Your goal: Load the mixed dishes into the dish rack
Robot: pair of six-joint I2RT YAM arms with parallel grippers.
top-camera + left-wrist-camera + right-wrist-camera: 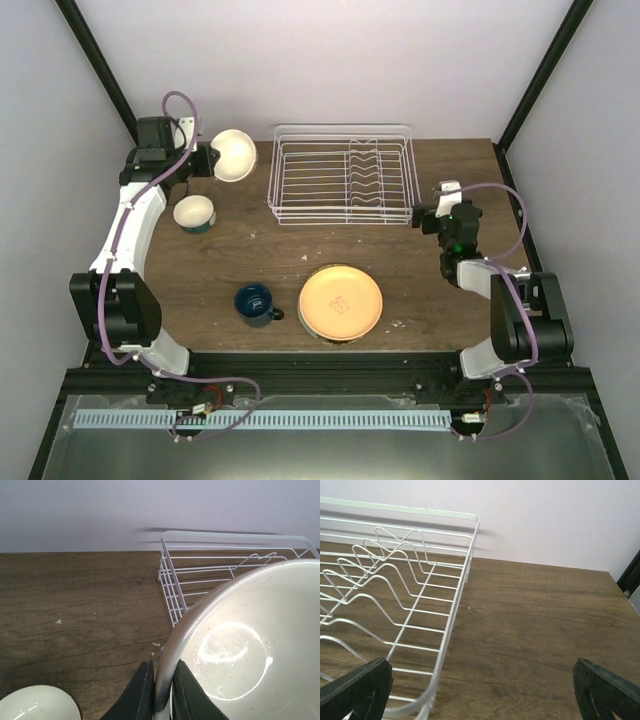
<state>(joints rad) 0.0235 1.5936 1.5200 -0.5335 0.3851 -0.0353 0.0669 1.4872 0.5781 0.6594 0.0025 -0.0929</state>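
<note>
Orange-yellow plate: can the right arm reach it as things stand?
Probably yes. The right hand is open and empty beside the dish rack, and only bare table lies between it and the orange-yellow plate.

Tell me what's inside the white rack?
Nothing yet: the dish rack holds only its own wire prongs, with the table showing through. Seen from above, nothing covers it.

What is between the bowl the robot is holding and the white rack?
Nothing: only bare table separates the cream bowl from the dish rack, as the top view shows.
</note>
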